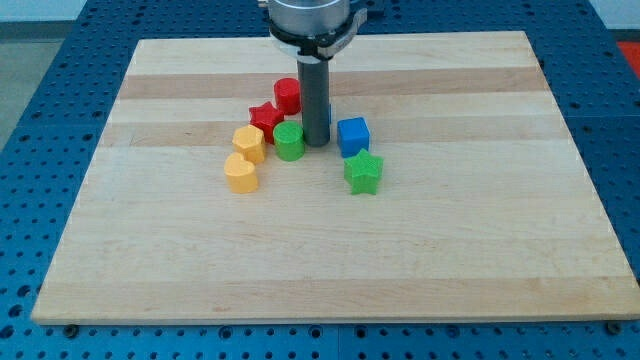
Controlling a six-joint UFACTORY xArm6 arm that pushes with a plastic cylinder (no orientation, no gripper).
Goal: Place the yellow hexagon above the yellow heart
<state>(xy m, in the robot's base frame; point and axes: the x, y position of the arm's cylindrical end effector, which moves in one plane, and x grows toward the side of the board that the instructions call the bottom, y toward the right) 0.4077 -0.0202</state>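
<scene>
The yellow hexagon (249, 143) sits left of the board's centre. The yellow heart (241, 172) lies just below it and slightly to the left, nearly touching it. My tip (317, 144) rests on the board between the green cylinder (290, 141) on its left and the blue cube (352, 136) on its right, close against the green cylinder. The tip is to the right of the yellow hexagon, with the green cylinder between them.
A red star (265, 117) and a red cylinder (288, 95) sit above the green cylinder, left of the rod. A green star (364, 172) lies below the blue cube. A sliver of another blue block (330, 116) shows behind the rod. The wooden board (320, 260) lies on a blue perforated table.
</scene>
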